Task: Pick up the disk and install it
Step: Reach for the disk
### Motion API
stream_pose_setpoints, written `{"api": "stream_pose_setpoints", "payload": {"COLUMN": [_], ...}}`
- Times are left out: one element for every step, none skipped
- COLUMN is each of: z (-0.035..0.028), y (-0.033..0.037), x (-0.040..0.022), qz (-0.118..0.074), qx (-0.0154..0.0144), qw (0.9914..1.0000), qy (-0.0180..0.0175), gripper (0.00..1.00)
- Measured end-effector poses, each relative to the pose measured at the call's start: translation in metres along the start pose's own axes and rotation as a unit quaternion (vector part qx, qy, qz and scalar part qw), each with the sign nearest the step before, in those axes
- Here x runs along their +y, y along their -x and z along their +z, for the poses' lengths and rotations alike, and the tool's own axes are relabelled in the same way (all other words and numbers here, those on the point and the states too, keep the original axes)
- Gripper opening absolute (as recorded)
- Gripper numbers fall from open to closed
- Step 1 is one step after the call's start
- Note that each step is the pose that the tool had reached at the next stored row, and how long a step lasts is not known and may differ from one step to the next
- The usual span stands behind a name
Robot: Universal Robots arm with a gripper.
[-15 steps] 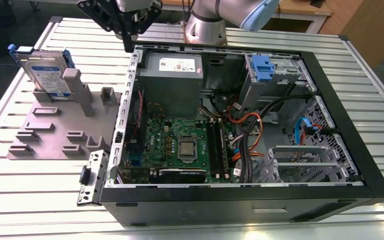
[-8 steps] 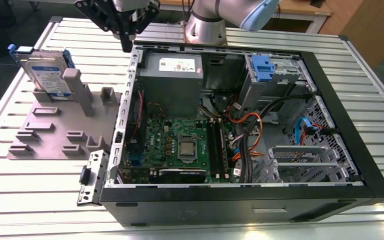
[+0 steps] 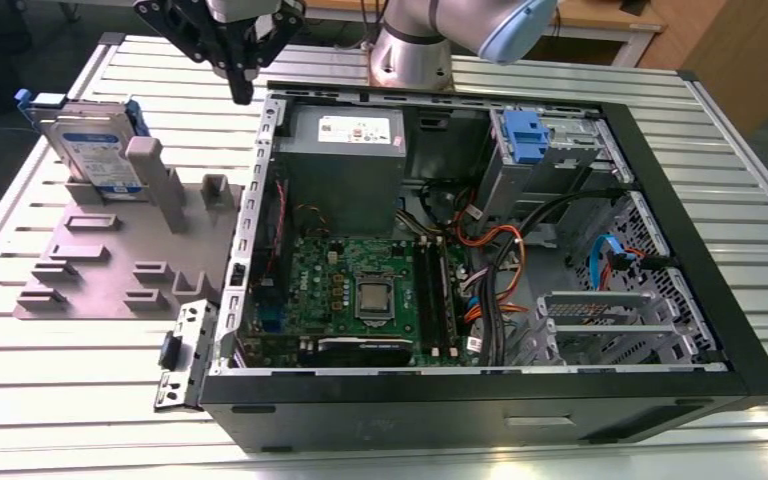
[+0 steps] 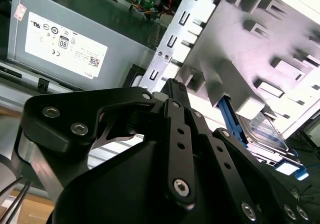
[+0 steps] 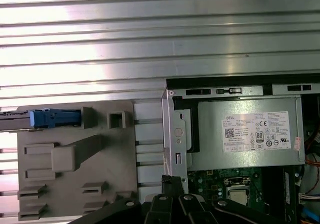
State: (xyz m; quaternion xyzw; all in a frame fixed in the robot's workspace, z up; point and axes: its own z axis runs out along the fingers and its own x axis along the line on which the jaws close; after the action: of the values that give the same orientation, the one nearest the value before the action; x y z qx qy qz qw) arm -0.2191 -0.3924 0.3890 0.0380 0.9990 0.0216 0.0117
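The disk [image 3: 91,150], silver with a white-and-blue label and blue rails, stands on edge in a slot at the far end of a grey fixture [image 3: 104,265], at the exterior view's left. It appears edge-on in the first wrist view [image 5: 54,118] and beyond the fixture posts in the second wrist view [image 4: 267,134]. My gripper [image 3: 241,92] hangs above the table by the far corner of the computer case, to the exterior view's right of the disk and apart from it. Its black fingers [image 4: 172,89] meet at a point, shut with nothing between them [image 5: 172,183].
The open computer case [image 3: 651,200] lies on the slatted metal table [image 3: 37,360]. Inside are the grey power supply [image 3: 344,150], a green circuit board [image 3: 357,290], cables, and a drive cage with a blue clip [image 3: 527,135]. The arm's base [image 3: 411,50] stands behind the case.
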Motion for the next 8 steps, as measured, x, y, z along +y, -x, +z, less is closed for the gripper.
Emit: {"api": "stream_pose_setpoints", "payload": {"z": [0.0, 0.0, 0.0, 0.0, 0.0, -0.0001, -0.0001, 0.0], "y": [-0.0009, -0.0016, -0.0023, -0.0027, -0.0031, -0.0037, -0.0042, -0.0047], "x": [-0.0001, -0.0001, -0.0001, -0.0001, 0.0001, 0.0001, 0.0001, 0.0], "qz": [0.0, 0.0, 0.0, 0.0, 0.0, 0.0, 0.0, 0.0], "qx": [0.0, 0.0, 0.0, 0.0, 0.0, 0.0, 0.0, 0.0], "qw": [1.0, 1.0, 1.0, 1.0, 1.0, 1.0, 1.0, 1.0], "qy": [0.0, 0.0, 0.0, 0.0001, 0.0, 0.0, 0.0, 0.0], "gripper": [0.11, 0.11, 0.11, 0.11, 0.11, 0.11, 0.11, 0.11]}}
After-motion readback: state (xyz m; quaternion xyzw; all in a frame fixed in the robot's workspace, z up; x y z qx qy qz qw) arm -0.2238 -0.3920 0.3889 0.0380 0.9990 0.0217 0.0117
